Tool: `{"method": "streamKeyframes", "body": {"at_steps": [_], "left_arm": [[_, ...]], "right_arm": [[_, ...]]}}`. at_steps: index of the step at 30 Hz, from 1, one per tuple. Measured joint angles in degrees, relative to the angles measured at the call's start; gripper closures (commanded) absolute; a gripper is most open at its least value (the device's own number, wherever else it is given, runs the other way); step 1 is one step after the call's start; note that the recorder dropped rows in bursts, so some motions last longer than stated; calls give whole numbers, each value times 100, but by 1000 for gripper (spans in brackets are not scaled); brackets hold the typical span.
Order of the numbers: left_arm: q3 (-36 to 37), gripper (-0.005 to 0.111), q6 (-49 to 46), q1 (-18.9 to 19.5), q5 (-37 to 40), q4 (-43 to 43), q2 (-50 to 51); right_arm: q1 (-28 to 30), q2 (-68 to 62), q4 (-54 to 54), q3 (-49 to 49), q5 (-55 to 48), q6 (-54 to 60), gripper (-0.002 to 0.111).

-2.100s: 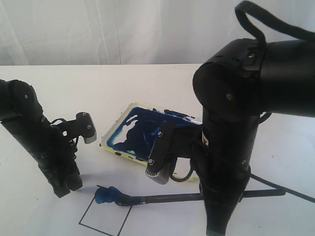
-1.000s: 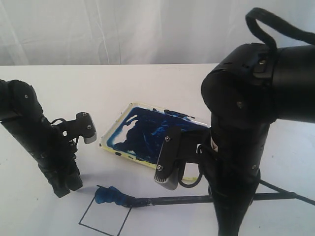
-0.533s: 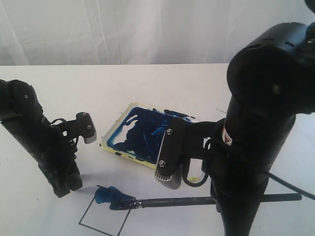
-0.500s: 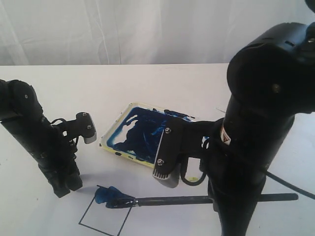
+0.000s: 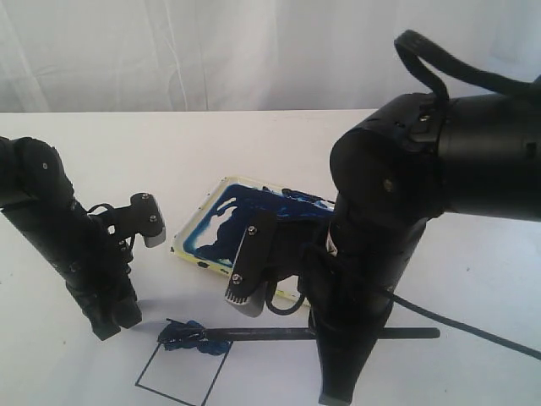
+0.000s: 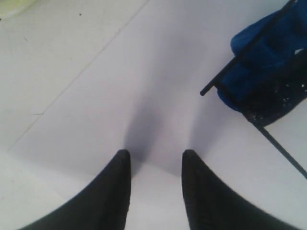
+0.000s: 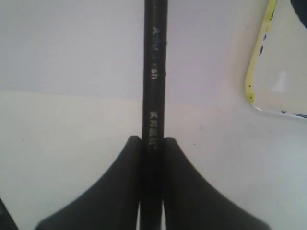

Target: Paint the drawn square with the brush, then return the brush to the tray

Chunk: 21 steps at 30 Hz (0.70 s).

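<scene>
1. Right gripper point(image 7: 152, 141): the jaws are narrow and clamped on the handle of the brush point(image 5: 296, 333). The brush lies almost level above the table, with its bristles pointing toward the left arm.
2. Brush tip: it sits at the corner of the drawn square point(image 5: 182, 376) nearest the tray, over a blue smear point(image 5: 182, 332). You cannot tell from these views whether the bristles press the paper or ride just above it, so check contact before you sweep.
3. Square interior: nearly all of it is plain white, so the painting looks barely begun.
4. Stroke: lower the tip until the bristles flex. Then draw short strokes inward from the smeared corner, staying inside the thin black lines.
5. Left gripper point(image 6: 153, 155): the jaws stand part open and hold nothing. It hangs just beside the painted corner, close to your stroke path. Leave it parked and steer the bristles away from it.
6. Tray point(image 5: 188, 230): it lies near the brush, on the far side from the square, and is coated in dark blue. Reload there if the strokes run dry, and return the brush there when the square is filled.
</scene>
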<state>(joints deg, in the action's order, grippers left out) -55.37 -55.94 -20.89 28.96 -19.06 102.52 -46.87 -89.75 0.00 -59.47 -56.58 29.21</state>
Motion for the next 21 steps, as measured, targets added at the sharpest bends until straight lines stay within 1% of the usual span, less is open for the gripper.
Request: {"method": "streamKeyframes", "body": {"at_steps": [21], "left_arm": [[0,65,0,0,0,0,0]], "right_arm": [[-56,-261,0,0,-90,114,108]]}}
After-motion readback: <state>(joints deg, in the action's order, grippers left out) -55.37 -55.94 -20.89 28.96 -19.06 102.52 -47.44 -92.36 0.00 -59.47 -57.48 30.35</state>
